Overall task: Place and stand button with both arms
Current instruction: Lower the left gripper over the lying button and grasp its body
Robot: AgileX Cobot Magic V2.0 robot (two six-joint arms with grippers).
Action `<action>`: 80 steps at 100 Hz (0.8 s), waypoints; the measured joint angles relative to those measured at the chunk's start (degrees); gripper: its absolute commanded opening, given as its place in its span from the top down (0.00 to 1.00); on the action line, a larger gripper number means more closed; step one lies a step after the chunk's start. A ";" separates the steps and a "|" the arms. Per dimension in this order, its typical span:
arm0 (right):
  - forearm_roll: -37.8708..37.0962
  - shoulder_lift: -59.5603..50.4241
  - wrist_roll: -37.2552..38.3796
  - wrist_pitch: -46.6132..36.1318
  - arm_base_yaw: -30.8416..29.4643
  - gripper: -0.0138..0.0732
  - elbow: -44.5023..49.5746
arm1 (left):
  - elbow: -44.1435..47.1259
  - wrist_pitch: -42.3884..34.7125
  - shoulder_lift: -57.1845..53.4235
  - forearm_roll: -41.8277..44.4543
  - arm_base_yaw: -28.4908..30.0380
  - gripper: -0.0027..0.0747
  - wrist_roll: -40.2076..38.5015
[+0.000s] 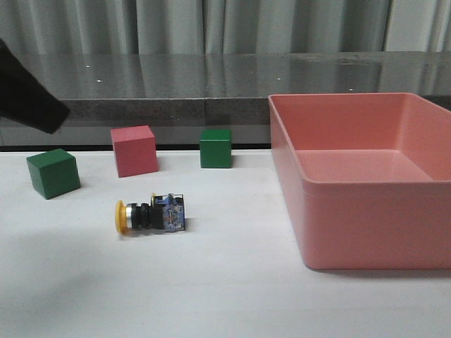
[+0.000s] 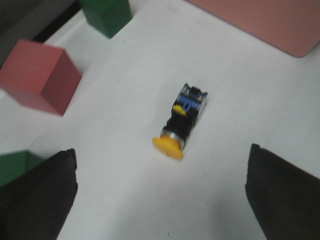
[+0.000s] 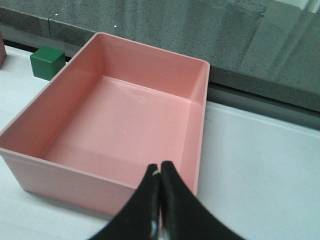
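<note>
The button point(image 1: 149, 215) lies on its side on the white table, yellow cap to the left, blue-and-clear base to the right. In the left wrist view the button point(image 2: 180, 122) lies ahead of my left gripper point(image 2: 161, 192), which is open and empty, its black fingers point(image 2: 41, 195) wide apart, the cap just beyond the gap. Only a dark piece of the left arm point(image 1: 27, 95) shows in the front view, at the left edge. My right gripper point(image 3: 160, 172) is shut and empty, over the near rim of the pink bin.
A large pink bin point(image 1: 366, 232) fills the right of the table; it also shows in the right wrist view point(image 3: 25, 165). A red cube point(image 1: 134, 150) and two green cubes point(image 1: 53, 172) point(image 1: 215, 148) stand behind the button. A dark counter edge runs along the back.
</note>
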 measured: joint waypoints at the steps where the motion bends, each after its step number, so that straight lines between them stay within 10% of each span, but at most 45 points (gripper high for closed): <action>1: 0.00 0.00 0.00 0.00 0.00 0.91 0.00 | 0.00 0.00 0.31 -1.59 -0.05 0.11 0.99; 27: 0.00 0.00 0.04 0.00 0.00 0.91 0.00 | -0.18 3.62 12.01 -22.05 -0.05 0.11 29.85; 80: 0.00 0.00 0.04 -0.19 0.00 0.91 0.00 | -0.57 11.40 32.66 -37.45 -0.19 0.11 50.89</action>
